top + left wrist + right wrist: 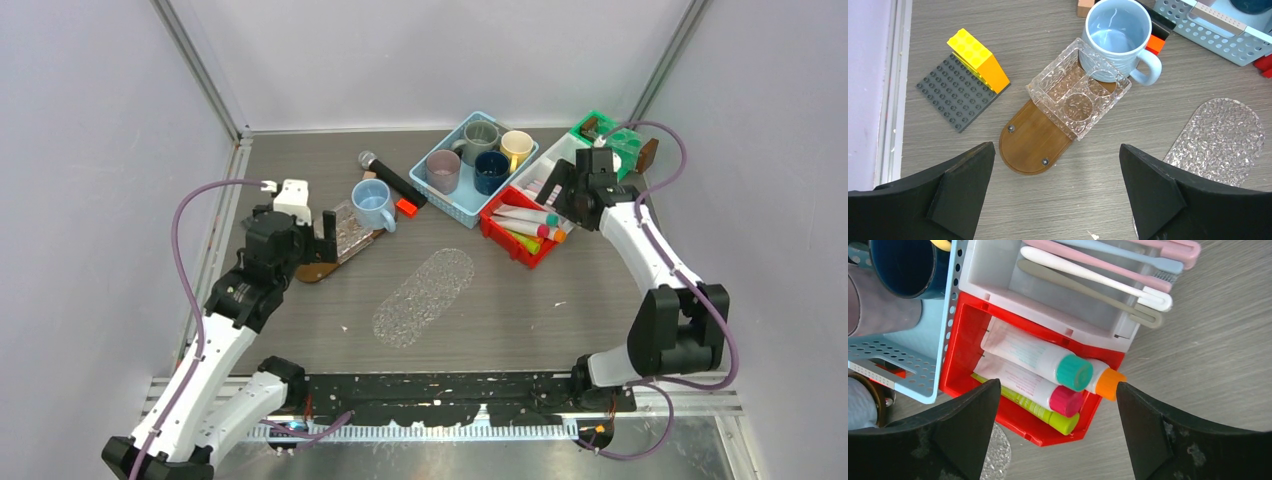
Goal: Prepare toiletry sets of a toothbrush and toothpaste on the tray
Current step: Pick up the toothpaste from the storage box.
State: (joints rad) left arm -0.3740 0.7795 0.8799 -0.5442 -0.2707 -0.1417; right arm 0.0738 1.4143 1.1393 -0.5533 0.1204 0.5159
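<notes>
Several toothpaste tubes lie in a red bin [965, 340]: one with a teal cap [1074, 372], one with a pink cap [1065, 401], a green one [1048, 417] and one with an orange cap [1109, 384]. Behind it, a white bin [998, 270] holds a white toothbrush [1088, 276], a pink one [1098, 262], a blue one and a grey one. My right gripper [1057, 387] hovers open over the tubes' cap ends, touching none; its place above the red bin shows from the top camera [562, 195]. The clear textured oval tray [425, 296] lies bare at mid-table. My left gripper [1057, 150] is open and holds nothing, left of the tray [1220, 132].
A light blue mug [1115, 40] stands on a glass holder with a wooden base [1033, 142]. A grey Lego plate with yellow-orange bricks [955, 90] lies at the left. A blue basket of cups [478, 160], a black microphone [390, 178] and a green bin [610, 135] are at the back.
</notes>
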